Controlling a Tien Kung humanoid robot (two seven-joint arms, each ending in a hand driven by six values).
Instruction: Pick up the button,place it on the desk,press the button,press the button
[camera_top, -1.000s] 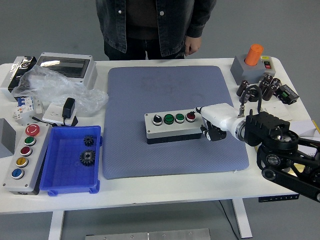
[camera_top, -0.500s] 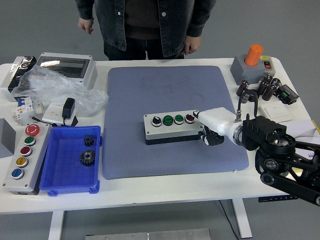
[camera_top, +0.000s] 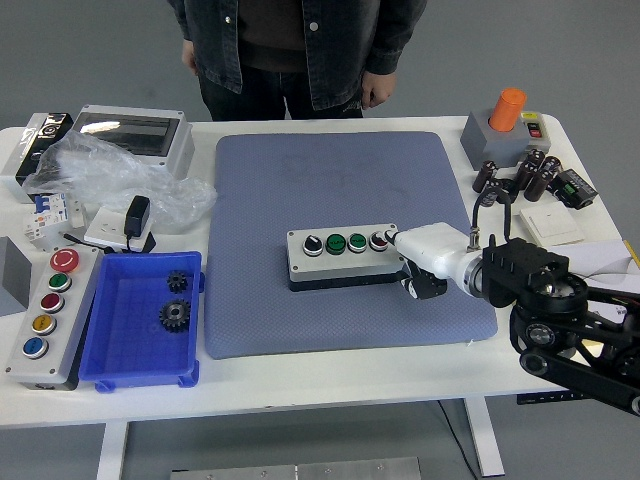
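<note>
Grey button box touches the robot hand, grip state unclear.

The robot's right arm enters from the lower right corner, a chain of bulky black joints angled up and leftward over the desk. Its wrist narrows into a white casing that lies almost level and points left. The right hand is at the end of that casing: one dark finger with a pale tip is stretched straight out to the left, its tip touching the right end of the button box, at the red button. The other fingers, dark in colour, are curled under the palm, holding nothing. The left arm does not appear in the head view.
</note>
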